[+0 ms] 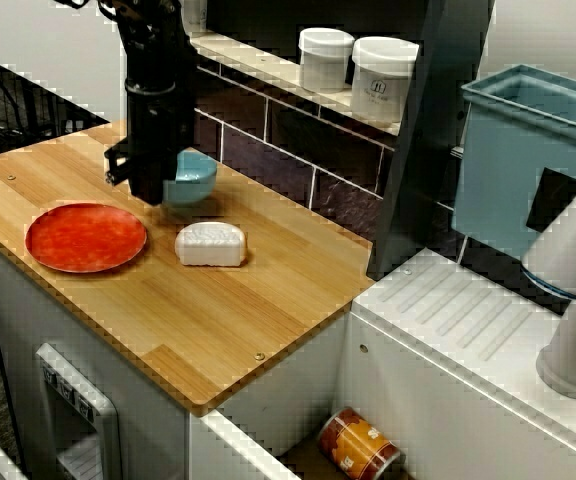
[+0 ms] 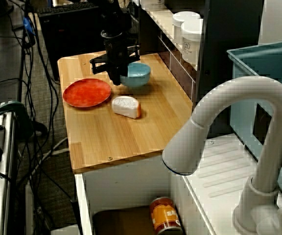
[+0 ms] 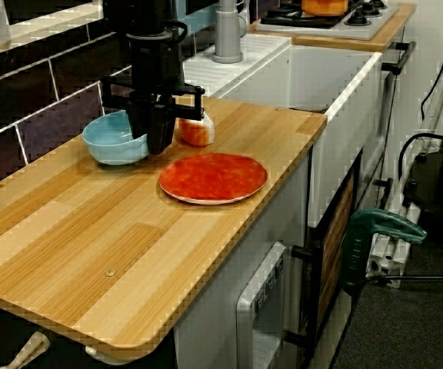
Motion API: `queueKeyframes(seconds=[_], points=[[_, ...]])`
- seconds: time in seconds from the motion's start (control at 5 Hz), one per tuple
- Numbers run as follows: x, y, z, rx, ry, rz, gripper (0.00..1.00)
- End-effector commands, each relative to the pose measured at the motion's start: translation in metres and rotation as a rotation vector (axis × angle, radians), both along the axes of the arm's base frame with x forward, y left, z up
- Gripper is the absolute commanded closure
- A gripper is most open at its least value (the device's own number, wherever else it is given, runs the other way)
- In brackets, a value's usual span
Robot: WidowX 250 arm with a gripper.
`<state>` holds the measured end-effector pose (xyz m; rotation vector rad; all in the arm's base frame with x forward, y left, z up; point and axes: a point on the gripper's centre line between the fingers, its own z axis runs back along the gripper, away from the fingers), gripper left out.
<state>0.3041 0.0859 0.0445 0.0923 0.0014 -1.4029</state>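
We are looking at a black hand hanging straight down in the upper left of the view facing the tiled wall. Its tip is sitting at the near rim of a blue bowl. In the view from the desk's end, the hand is covering the right rim of the bowl. The fingers are reading as one dark mass in every view; they look close together, but we cannot tell whether they are pinching that rim.

The bowl is round, smooth and glossy. It is standing upright at the back of the desk, close to the dark tiled wall. A red plate is lying flat at left centre, round and faintly mottled, with a thin raised rim. It is lying apart from the bowl. Just to the right of it, with a gap between them, a white block is lying; it is loaf-shaped with rounded corners. In the view over the faucet, its near end is showing an orange face.

The desk is made of pale wooden planks with clear grain, rounded corners and a straight front edge. Bare wood is stretching from the block down to that edge at lower centre.

Two white lidded jars are standing on the shelf at top centre. A teal tub is filling the upper right, and a smooth white faucet is curving through the right of its view. An orange can is lying on its side below the desk, at bottom centre.
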Motion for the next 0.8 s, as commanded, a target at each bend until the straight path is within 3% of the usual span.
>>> queueKeyframes(seconds=[0.0, 0.4, 0.6], points=[[-0.018, 0.031, 0.015, 0.036, -0.118, 0.089, 1.0], [-0.023, 0.075, 0.024, -0.031, -0.106, 0.2, 1.0], [-0.027, 0.096, 0.022, -0.039, -0.107, 0.258, 1.0]])
